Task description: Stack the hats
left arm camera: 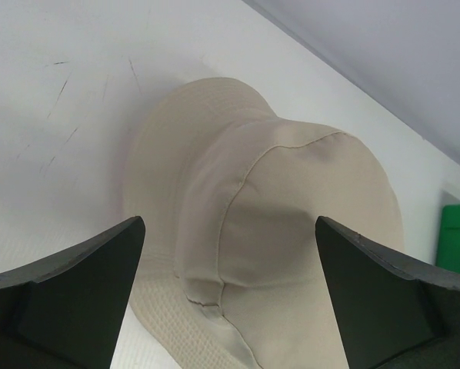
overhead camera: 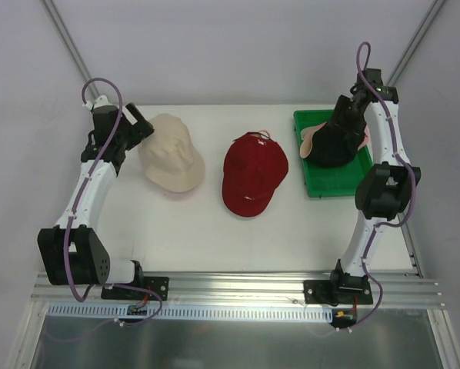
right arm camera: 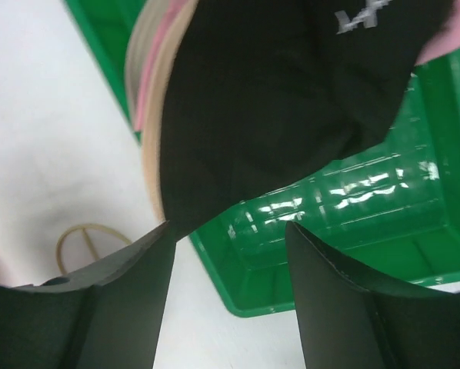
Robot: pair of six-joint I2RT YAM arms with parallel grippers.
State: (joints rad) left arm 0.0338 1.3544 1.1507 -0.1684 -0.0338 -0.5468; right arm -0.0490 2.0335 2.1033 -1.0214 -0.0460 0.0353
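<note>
Left end effector point(left arm camera: 228, 223) wide open, fingers straddling the crown of the cream bucket hat point(overhead camera: 171, 154). Hat lies on the counter point(overhead camera: 191, 231), beside the red cap point(overhead camera: 253, 173).

Advice: lower squarely and pinch crown fabric, not the floppy brim.

Right end effector point(right arm camera: 227, 227) open, nothing gripped, at the black hat point(right arm camera: 276, 92) in the green tray point(right arm camera: 368, 200).

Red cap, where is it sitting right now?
In the top view the red cap lies on the white table, about mid-table, between the cream bucket hat on its left and the green tray on its right.
</note>
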